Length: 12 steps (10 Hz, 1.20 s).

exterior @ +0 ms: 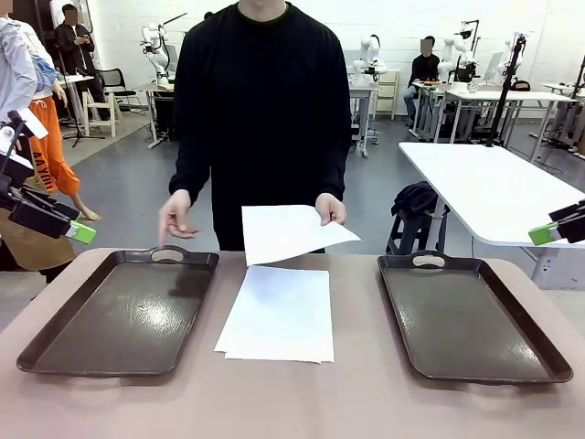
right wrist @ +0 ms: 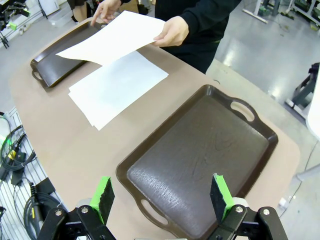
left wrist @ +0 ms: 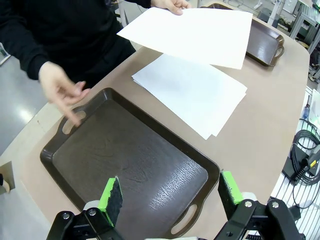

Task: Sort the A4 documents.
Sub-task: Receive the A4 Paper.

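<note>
Between left pincer, right pincer: A4 documents.

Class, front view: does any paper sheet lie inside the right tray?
No: the right tray is bare; the paper stack lies on the table beside it.

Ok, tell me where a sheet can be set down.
Both trays are bare: the left tray and the right tray, either side of the paper stack. The table's near strip is bare too. Crowded: the far middle, where a hand holds a sheet over the stack.
</note>
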Motion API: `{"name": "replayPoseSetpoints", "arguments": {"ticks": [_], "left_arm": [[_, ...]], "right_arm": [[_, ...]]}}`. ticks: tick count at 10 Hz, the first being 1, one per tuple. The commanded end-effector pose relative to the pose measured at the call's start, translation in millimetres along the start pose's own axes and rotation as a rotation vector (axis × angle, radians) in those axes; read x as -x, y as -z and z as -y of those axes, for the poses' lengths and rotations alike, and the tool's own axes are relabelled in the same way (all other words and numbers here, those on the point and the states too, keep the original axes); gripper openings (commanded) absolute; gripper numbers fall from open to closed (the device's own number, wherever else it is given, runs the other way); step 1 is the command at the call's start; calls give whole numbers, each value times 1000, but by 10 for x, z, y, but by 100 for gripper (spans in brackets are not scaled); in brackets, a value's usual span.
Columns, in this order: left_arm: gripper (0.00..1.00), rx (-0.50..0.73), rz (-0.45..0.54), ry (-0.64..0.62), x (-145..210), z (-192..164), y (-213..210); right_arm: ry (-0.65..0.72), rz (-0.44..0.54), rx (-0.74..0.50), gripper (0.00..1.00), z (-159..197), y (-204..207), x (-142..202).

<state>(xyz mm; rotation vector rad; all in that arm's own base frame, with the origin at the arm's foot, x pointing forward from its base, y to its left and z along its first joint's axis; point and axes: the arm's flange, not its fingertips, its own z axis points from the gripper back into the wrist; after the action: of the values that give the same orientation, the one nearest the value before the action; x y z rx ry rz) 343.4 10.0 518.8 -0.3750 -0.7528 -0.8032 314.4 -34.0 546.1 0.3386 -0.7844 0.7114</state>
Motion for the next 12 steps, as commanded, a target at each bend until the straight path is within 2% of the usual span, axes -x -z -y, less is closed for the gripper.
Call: {"name": "replayPoseSetpoints", "arguments": {"ticks": [1,10,12], "left_arm": [[100,7,9,6,9,-21,6],[100,7,9,6,9,-21,6],[100,17,2,-48,-66,-19,150]], "right_arm": [[-1,-1,-1,100,-1,5,0],[-1,-1,-1,100,-1,5,0],[-1,-1,-1,100,-1,5,0]]}}
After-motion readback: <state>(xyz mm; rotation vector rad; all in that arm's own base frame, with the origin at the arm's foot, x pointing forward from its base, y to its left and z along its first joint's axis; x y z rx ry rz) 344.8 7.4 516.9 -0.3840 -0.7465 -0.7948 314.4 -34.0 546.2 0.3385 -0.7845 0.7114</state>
